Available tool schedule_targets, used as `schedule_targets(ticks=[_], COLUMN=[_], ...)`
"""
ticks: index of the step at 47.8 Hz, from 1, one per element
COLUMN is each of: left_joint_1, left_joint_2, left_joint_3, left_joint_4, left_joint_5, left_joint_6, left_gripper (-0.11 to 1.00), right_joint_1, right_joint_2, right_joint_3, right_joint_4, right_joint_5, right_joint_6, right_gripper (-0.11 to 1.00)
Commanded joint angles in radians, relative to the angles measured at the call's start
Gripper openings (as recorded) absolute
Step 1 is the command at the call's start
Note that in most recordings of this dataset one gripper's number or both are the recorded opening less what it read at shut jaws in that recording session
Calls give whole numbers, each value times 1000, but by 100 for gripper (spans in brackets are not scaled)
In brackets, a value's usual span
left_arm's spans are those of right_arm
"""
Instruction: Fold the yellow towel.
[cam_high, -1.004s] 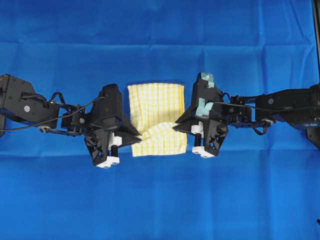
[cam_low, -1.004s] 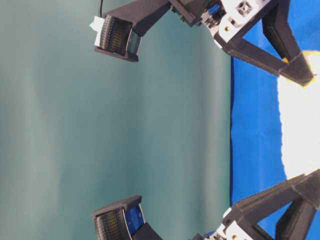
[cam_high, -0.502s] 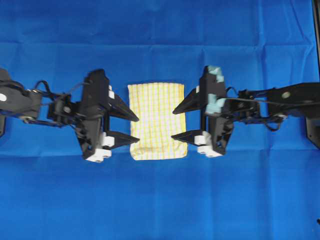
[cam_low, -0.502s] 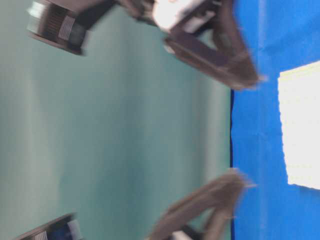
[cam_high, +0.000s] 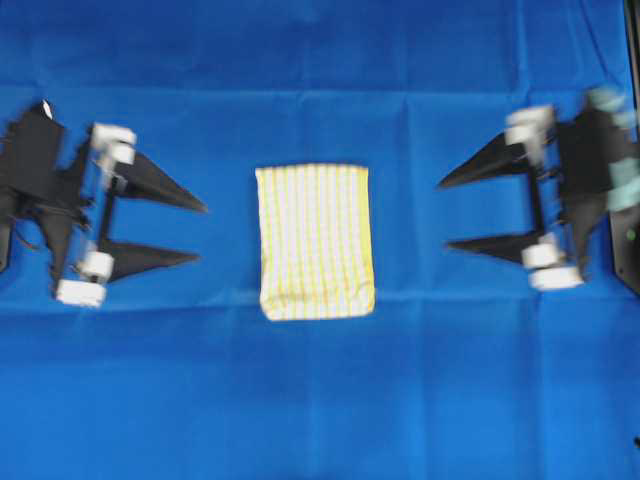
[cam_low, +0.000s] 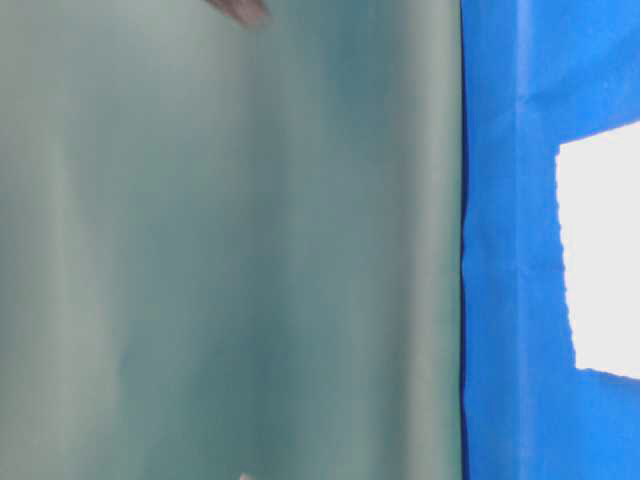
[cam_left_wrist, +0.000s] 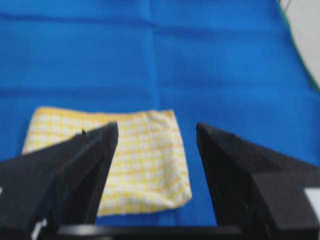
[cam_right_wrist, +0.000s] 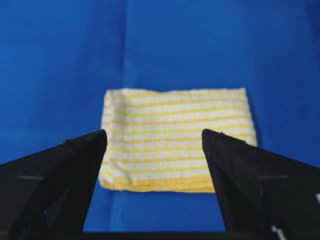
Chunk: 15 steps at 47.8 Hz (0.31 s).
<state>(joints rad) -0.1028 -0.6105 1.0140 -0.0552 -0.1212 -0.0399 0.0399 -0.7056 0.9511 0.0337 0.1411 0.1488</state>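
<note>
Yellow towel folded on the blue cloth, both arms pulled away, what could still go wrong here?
1. The yellow towel lies free, with both grippers open and apart from it, so the top layer might spring open; the near edge shows stacked layers in the right wrist view.
2. The blue table cloth is creased, so any return pass by the left gripper or right gripper may snag it.

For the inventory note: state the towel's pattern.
The yellow towel is a yellow-and-white stripe; the right wrist view shows it best.

Blue cloth (cam_high: 320, 400) is covering whole table, w/ faint crease lines running across; pale green backdrop (cam_low: 230, 250) is standing at far edge.
</note>
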Motion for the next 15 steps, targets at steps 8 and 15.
schedule_targets(ticks=[8,15], left_joint_1=[2,3], left_joint_2=[-179,-256], left_joint_3=[78,137], left_joint_4=[3,3], left_joint_5=[-9,-9], left_joint_6=[44,67], left_gripper=[57,57], right_joint_1=[0,0], right_joint_2=[-229,-339], right_joint_3=[75,141], right_joint_4=[-18,-18], right_joint_5=[67,95], right_joint_6=[-3,-3], right_gripper=[77,77])
